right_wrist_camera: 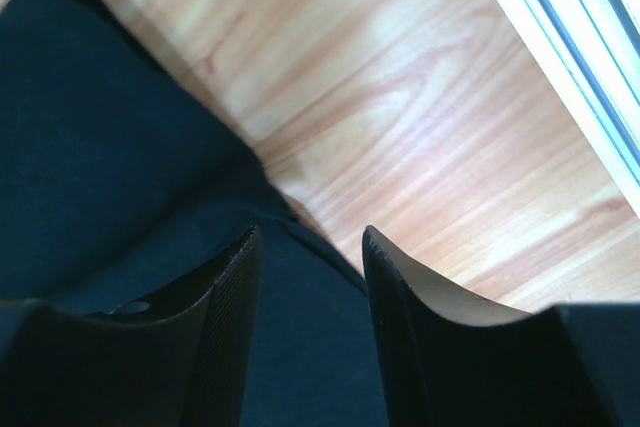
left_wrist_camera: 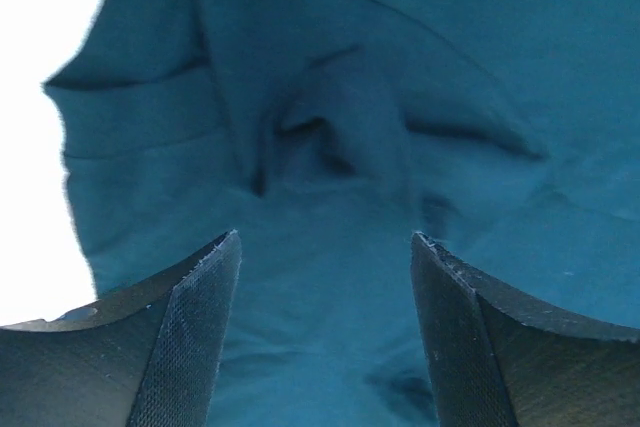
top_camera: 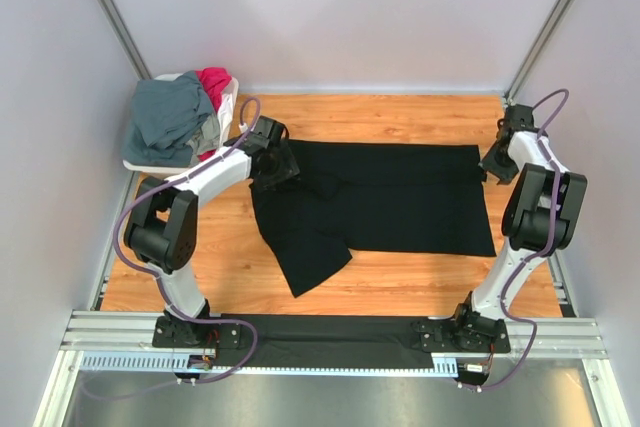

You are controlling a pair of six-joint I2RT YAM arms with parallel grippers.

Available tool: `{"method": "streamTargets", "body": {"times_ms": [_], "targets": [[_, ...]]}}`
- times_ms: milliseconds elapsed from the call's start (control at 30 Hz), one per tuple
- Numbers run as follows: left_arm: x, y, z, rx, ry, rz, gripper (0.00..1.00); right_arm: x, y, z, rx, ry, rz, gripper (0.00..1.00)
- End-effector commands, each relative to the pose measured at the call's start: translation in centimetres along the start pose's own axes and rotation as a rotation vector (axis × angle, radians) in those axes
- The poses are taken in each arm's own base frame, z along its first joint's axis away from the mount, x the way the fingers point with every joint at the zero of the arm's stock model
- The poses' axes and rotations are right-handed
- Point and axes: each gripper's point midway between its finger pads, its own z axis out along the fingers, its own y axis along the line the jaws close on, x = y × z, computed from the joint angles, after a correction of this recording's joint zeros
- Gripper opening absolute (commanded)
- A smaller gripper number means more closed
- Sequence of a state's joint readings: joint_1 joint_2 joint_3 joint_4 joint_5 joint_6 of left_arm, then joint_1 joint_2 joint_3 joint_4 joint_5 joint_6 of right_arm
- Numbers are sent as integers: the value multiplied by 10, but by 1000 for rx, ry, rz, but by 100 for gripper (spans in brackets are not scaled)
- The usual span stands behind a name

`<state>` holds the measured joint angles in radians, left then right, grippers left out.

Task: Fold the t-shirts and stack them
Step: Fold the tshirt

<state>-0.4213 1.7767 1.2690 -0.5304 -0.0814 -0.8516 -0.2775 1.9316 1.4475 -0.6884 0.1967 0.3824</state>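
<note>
A black t-shirt [top_camera: 390, 197] lies spread across the wooden table, its left part folded and rumpled. My left gripper [top_camera: 278, 169] is open just above the shirt's rumpled upper left corner; the left wrist view shows the cloth [left_wrist_camera: 330, 127] bunched into creases between and beyond the fingers [left_wrist_camera: 195, 337]. My right gripper [top_camera: 492, 162] is open over the shirt's upper right corner; the right wrist view shows the cloth's edge [right_wrist_camera: 120, 157] running under the fingers [right_wrist_camera: 235, 327]. A slate grey-blue shirt [top_camera: 170, 119] and a magenta-red shirt [top_camera: 214, 83] sit heaped in the basket.
The white plastic basket [top_camera: 140, 163] stands at the far left corner of the table, close behind my left arm. A dark cloth strip [top_camera: 330, 337] lies along the near edge between the arm bases. Walls enclose the table on three sides.
</note>
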Motion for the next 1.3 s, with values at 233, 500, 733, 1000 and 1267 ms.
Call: {"method": "streamTargets", "body": {"times_ms": [233, 500, 733, 1000, 1267], "targets": [[-23, -48, 0, 61, -78, -101, 78, -25, -16, -7, -5, -74, 99, 47], [3, -60, 23, 12, -23, -128, 77, -30, -37, 8, 19, -72, 147, 47], [7, -58, 39, -36, -31, -147, 57, -29, -39, 16, -30, -59, 192, 44], [8, -52, 40, -62, -40, -140, 6, -23, -8, 22, -196, -37, 221, 43], [-7, -57, 21, -34, -92, -116, 0, -24, 12, 22, -311, -34, 263, 37]]}}
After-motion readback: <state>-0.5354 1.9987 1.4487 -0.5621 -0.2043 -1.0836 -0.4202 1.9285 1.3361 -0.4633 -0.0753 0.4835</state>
